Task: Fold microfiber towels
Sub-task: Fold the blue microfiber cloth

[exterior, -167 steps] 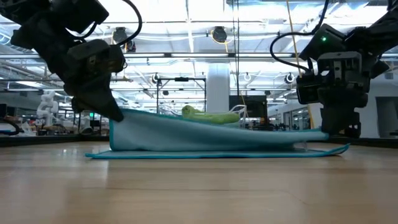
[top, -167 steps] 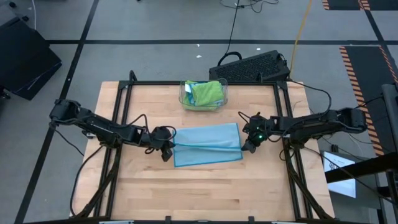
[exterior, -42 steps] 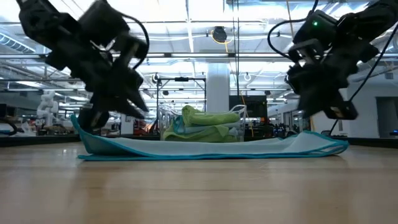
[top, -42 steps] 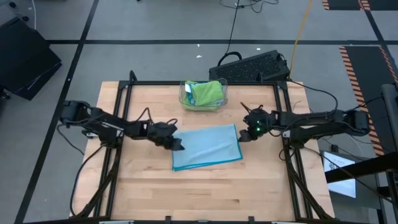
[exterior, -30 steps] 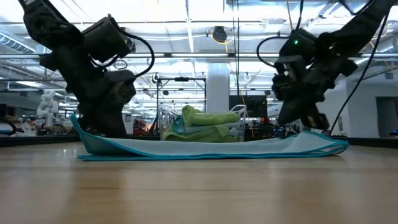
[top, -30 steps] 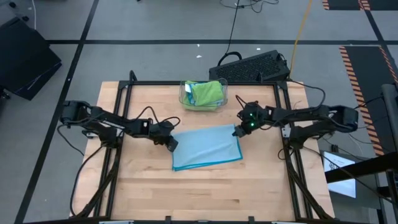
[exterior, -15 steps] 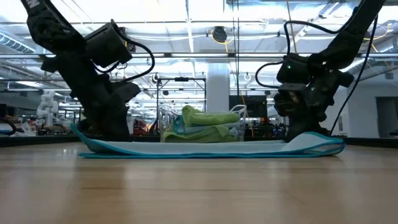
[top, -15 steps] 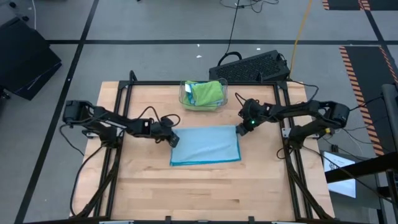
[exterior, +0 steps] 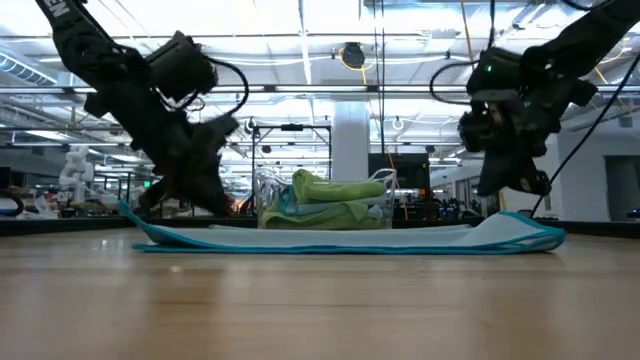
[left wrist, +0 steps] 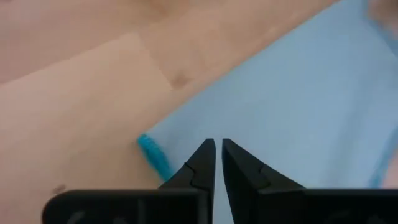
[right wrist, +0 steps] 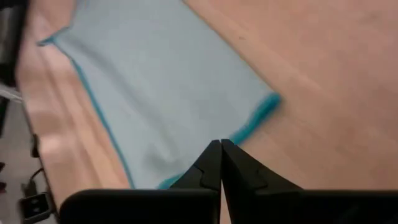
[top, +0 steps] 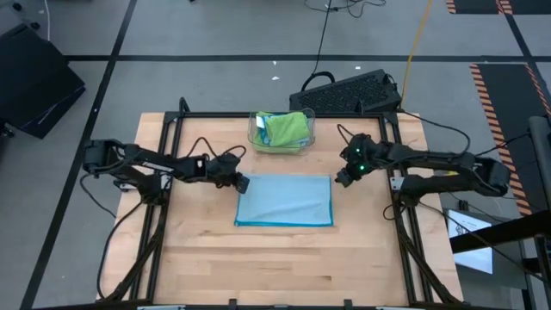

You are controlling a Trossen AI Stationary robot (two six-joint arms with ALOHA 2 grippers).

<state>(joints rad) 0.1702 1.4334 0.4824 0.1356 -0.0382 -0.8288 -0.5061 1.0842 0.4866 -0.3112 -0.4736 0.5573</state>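
The light blue microfiber towel (top: 284, 201) lies folded flat, a rectangle with teal-edged hem; left gripper (top: 244, 184) and right gripper (top: 341, 180) hover at its far corners, fingers pressed together, empty

Both arms low, jaws closed

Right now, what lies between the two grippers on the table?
In the high view, the folded light blue towel spans the stretch between the left gripper and the right gripper, flat on the wooden table; nothing else lies there.
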